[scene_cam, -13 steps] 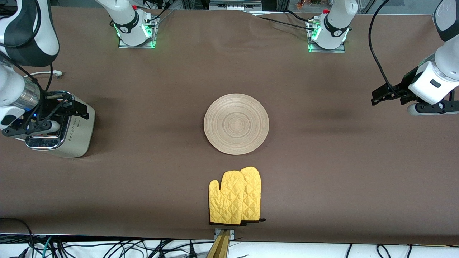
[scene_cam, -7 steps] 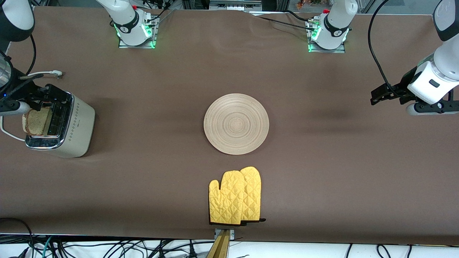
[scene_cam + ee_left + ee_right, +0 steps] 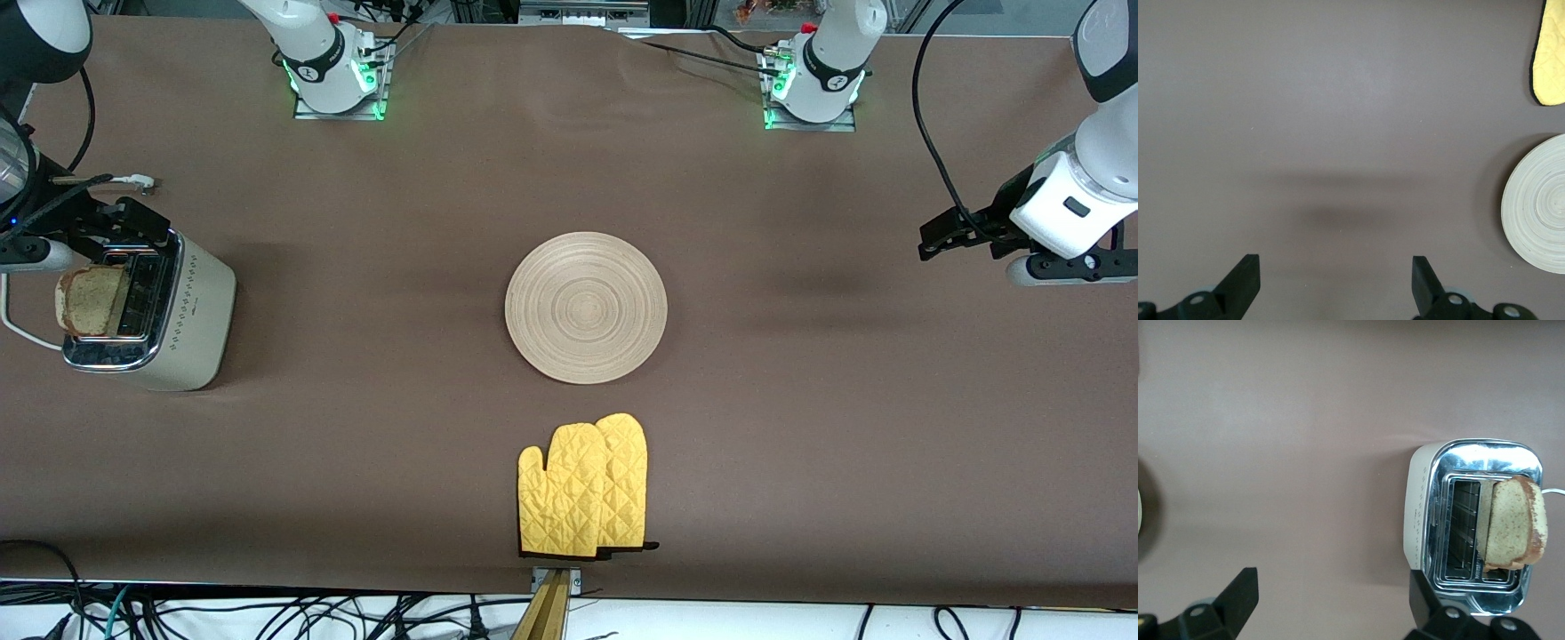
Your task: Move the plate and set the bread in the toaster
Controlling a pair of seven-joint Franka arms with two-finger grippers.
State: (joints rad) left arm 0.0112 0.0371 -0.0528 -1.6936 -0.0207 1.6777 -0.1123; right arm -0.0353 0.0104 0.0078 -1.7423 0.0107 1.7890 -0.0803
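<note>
The cream-white toaster [image 3: 169, 329] stands at the right arm's end of the table. The bread slice [image 3: 89, 300] stands in its slot on the side away from the plate and sticks up out of it; it also shows in the right wrist view [image 3: 1513, 524], in the toaster [image 3: 1425, 520]. My right gripper [image 3: 93, 218] is open and empty, above the table just beside the toaster's end nearest the robots' bases. The wooden plate [image 3: 586, 307] lies mid-table, bare; it also shows in the left wrist view [image 3: 1538, 203]. My left gripper [image 3: 942, 238] is open and empty, waiting over the left arm's end of the table.
A pair of yellow oven mitts [image 3: 584, 487] lies near the table's front edge, nearer the front camera than the plate; a mitt tip shows in the left wrist view [image 3: 1551, 57]. The toaster's white cord [image 3: 18, 333] and plug [image 3: 135, 182] lie by the toaster.
My right gripper was over the toaster's top; it has let go of the bread and drawn back toward the robots' bases, leaving the slice in the slot. The left arm has barely moved.
</note>
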